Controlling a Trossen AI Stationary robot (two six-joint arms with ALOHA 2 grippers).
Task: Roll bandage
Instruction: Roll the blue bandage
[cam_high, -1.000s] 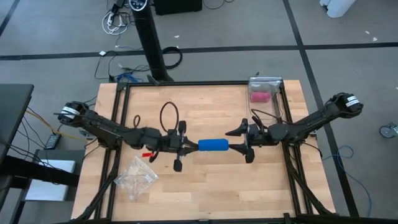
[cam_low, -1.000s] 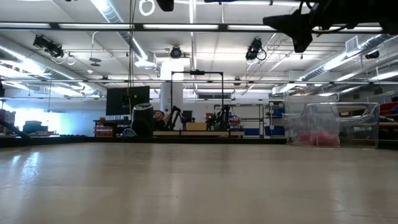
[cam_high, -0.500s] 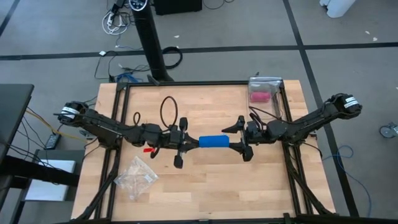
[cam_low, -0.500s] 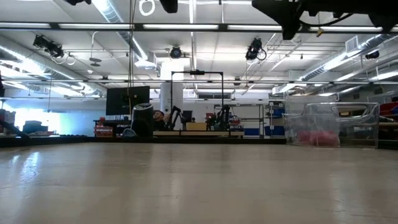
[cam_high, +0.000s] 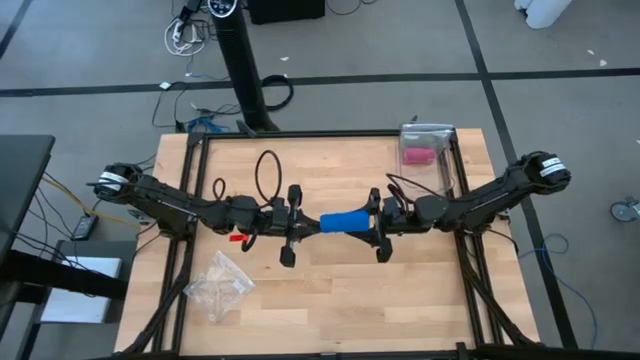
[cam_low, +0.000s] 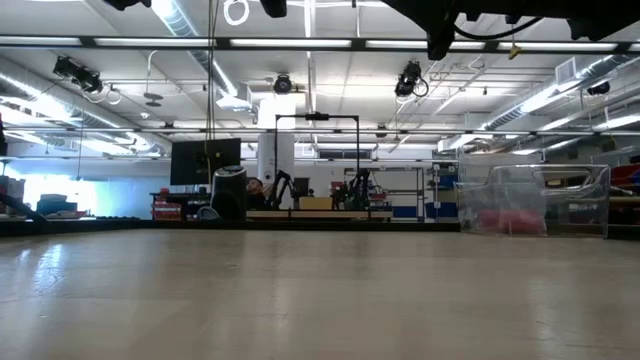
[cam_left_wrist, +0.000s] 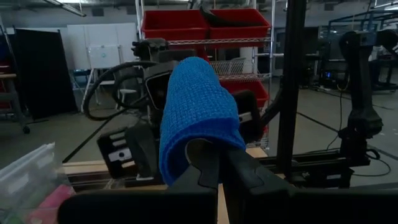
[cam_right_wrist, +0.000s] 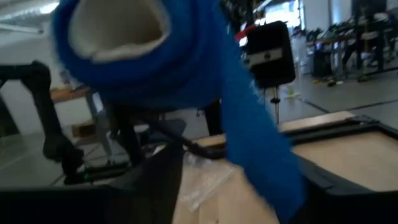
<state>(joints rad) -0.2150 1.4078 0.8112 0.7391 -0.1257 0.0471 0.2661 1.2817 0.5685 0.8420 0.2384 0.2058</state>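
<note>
The bright blue bandage (cam_high: 343, 221) is a rolled cylinder held level in the air over the table's middle, between my two grippers. In the left wrist view it (cam_left_wrist: 196, 112) points away from the camera. In the right wrist view its hollow end (cam_right_wrist: 118, 28) faces the camera and a loose blue tail (cam_right_wrist: 255, 137) hangs off it. My left gripper (cam_high: 312, 225) is shut on the roll's left end. My right gripper (cam_high: 374, 224) is open, with its fingers on either side of the roll's right end. My left gripper holds the rim of the roll's left end (cam_left_wrist: 200, 148) between its shut fingers (cam_left_wrist: 211, 171), coming level from the table's left, along the roll. The roll sticks out level beyond the fingers, well clear of the table. Whether my right gripper touches the roll, I cannot tell.
A clear box (cam_high: 427, 150) with a pink roll stands at the far right corner and also shows in the low view (cam_low: 530, 205). A clear plastic bag (cam_high: 222, 285) lies near the front left. A black cable loop (cam_high: 270, 180) hangs by the left arm.
My right gripper has moved toward the table's left, up to the roll's free right end, and has stayed open. The roll has stayed in my left gripper, level and clear of the table.
</note>
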